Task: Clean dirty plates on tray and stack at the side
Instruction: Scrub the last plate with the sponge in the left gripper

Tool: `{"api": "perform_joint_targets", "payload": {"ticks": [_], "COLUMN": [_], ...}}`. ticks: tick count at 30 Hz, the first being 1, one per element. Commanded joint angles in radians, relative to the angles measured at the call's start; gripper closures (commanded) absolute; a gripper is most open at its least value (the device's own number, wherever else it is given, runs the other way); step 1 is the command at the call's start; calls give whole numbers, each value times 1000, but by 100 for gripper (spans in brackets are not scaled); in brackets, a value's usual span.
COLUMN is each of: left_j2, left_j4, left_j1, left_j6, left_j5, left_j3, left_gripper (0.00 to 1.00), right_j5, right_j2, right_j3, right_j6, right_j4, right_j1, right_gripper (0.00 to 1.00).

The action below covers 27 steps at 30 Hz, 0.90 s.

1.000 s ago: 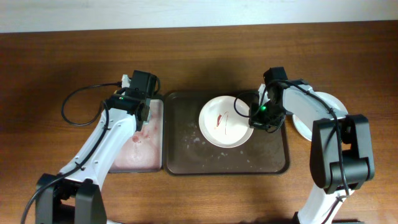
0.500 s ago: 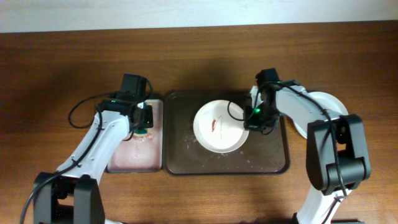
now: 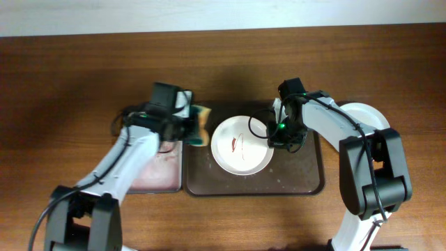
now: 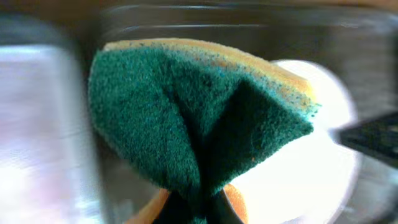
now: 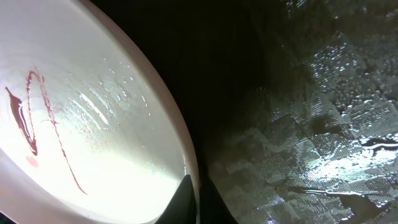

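Note:
A white plate (image 3: pixel 240 145) with red streaks lies on the dark wet tray (image 3: pixel 300 178). My right gripper (image 3: pixel 273 136) is shut on the plate's right rim. In the right wrist view its fingers (image 5: pixel 194 200) pinch the rim of the plate (image 5: pixel 81 124). My left gripper (image 3: pixel 187 125) is shut on a green and yellow sponge (image 3: pixel 201 125) and holds it over the tray's left edge, just left of the plate. In the left wrist view the folded sponge (image 4: pixel 199 118) fills the frame above the jaws (image 4: pixel 199 210), with the plate (image 4: pixel 311 168) behind it.
A clean white plate (image 3: pixel 369 115) sits on the table to the right of the dark tray, partly under the right arm. A pale wet tray (image 3: pixel 157 174) with pink smears lies to the left of the dark tray.
My left gripper has lifted the sponge off the pale tray and moved it right to the dark tray's edge. My right gripper has moved the plate to the left.

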Motion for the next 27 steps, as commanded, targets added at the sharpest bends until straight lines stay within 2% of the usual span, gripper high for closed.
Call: {"api": "perform_joint_targets", "payload": {"ticks": [1, 5, 14, 17, 20, 24, 27], "left_j2": [33, 109, 274, 304, 306, 290, 248], "left_j4": [80, 189, 334, 296, 185, 29, 1], "left_j1": [-92, -170, -292, -304, -296, -246, -198], "left_j6": [-117, -191, -198, -198, -198, -198, -197], "left_j5": [80, 34, -21, -51, -59, -60, -68], "left_j3": [3, 3, 3, 3, 4, 17, 31], "left_gripper": [100, 100, 100, 100, 100, 100, 100], "right_j5": [35, 35, 35, 35, 35, 35, 35], "right_j2": [18, 18, 18, 18, 18, 18, 18], "right_j3": [-8, -8, -8, -8, -8, -8, -8], "right_j6": [-7, -7, -7, -7, -7, -7, -7], "right_j4": [0, 0, 0, 0, 0, 0, -1], "right_j1": [6, 6, 6, 6, 6, 6, 6], "right_gripper": [96, 96, 96, 96, 96, 96, 96]}}
